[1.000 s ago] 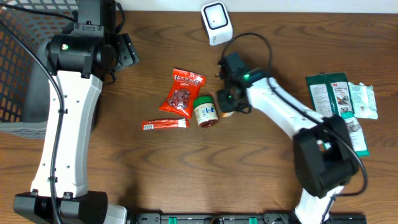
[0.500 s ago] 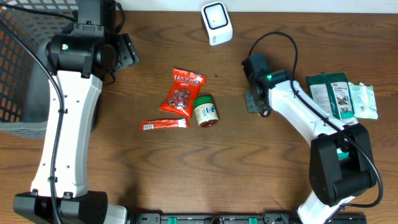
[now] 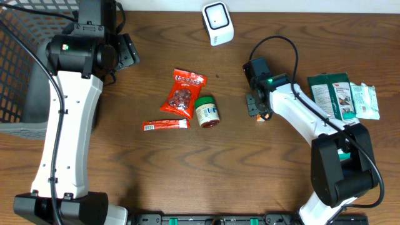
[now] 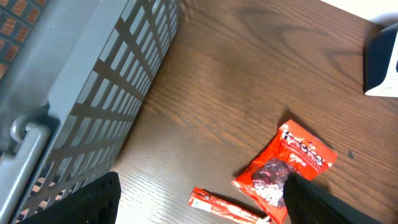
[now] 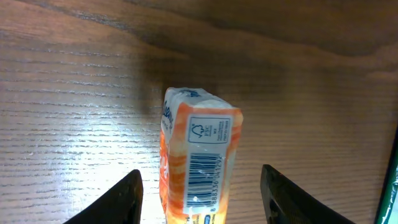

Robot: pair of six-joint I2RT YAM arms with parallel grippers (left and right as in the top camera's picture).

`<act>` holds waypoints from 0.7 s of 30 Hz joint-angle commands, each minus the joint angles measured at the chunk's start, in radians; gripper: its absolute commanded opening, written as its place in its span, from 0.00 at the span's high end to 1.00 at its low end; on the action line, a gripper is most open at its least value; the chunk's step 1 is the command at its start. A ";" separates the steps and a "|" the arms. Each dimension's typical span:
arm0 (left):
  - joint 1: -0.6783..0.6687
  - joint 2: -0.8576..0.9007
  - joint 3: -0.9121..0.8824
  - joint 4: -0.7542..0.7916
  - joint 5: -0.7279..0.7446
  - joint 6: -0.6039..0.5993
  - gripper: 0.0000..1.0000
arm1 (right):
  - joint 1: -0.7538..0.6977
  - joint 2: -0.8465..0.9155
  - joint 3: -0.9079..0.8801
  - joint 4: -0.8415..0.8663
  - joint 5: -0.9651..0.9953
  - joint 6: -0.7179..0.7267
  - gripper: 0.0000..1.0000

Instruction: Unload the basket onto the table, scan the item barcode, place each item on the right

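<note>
Right tool (image 5: 200, 177): spread. In the wrist view its fingers (image 5: 121, 199) stand either side of the box (image 5: 202, 140) with a clear gap on both sides, so neither touches it.

Box: small, orange and white. The face turned toward the wrist camera carries a printed barcode in its lower half. It sits on the worktop (image 3: 187, 169); whether it stands on end or lies flat cannot be told. In the overhead view only an orange corner shows, at the 6 o'clock edge of the tool.

Scanner (image 3: 217, 23): white, at the far edge of the worktop, about 11 o'clock from the right tool and well apart from it.

Jar (image 3: 206, 111): green lid, at 9 o'clock from the right tool, apart from it. It touches the lower right corner of the red bag (image 3: 183, 94). A stick pack (image 3: 165, 125) lies at about 8 o'clock from the jar.

Green packs (image 3: 334, 94): at 3 o'clock from the right tool, beside the forearm, with a paler pack overlapping at their right.

Left tool (image 4: 202, 186): spread wide, nothing between the fingers, held above the worktop at the far left. Its camera shows the red bag and the stick pack below it.

Basket (image 3: 19, 62): grey mesh, at 9 o'clock from the left tool, at the left edge.
</note>
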 commanded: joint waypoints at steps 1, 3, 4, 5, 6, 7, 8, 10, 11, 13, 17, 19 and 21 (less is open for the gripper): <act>0.003 -0.020 0.006 -0.003 -0.009 0.006 0.16 | -0.033 -0.001 -0.003 -0.003 -0.066 0.002 0.46; 0.003 -0.020 0.006 -0.003 -0.009 0.006 0.16 | -0.053 -0.002 -0.003 -0.005 -0.119 0.003 0.50; 0.003 -0.020 0.006 -0.003 -0.009 0.006 0.16 | -0.063 -0.002 -0.002 -0.007 -0.138 0.005 0.51; 0.003 -0.020 0.006 -0.003 -0.009 0.006 0.16 | -0.077 -0.003 -0.002 -0.012 -0.163 0.005 0.53; 0.003 -0.020 0.006 -0.003 -0.009 0.006 0.16 | -0.092 -0.003 -0.001 -0.018 -0.190 0.005 0.53; 0.003 -0.020 0.006 -0.003 -0.009 0.006 0.16 | -0.109 -0.003 0.001 -0.023 -0.225 0.004 0.55; 0.003 -0.020 0.006 -0.003 -0.009 0.006 0.16 | -0.126 -0.003 0.002 -0.023 -0.263 -0.002 0.55; 0.003 -0.020 0.006 -0.003 -0.009 0.006 0.16 | -0.161 -0.005 0.003 -0.021 -0.380 -0.036 0.56; 0.003 -0.020 0.006 -0.003 -0.009 0.006 0.16 | -0.177 -0.005 0.003 -0.021 -0.436 -0.045 0.56; 0.003 -0.020 0.006 -0.003 -0.009 0.006 0.16 | -0.204 -0.005 0.003 -0.022 -0.512 -0.045 0.55; 0.003 -0.020 0.006 -0.003 -0.009 0.006 0.16 | -0.222 -0.005 0.003 -0.025 -0.537 -0.058 0.55; 0.003 -0.020 0.006 -0.003 -0.009 0.006 0.16 | -0.221 -0.005 0.003 -0.025 -0.537 -0.060 0.55; 0.003 -0.020 0.006 -0.003 -0.009 0.006 0.16 | -0.220 -0.005 0.003 -0.024 -0.537 -0.060 0.55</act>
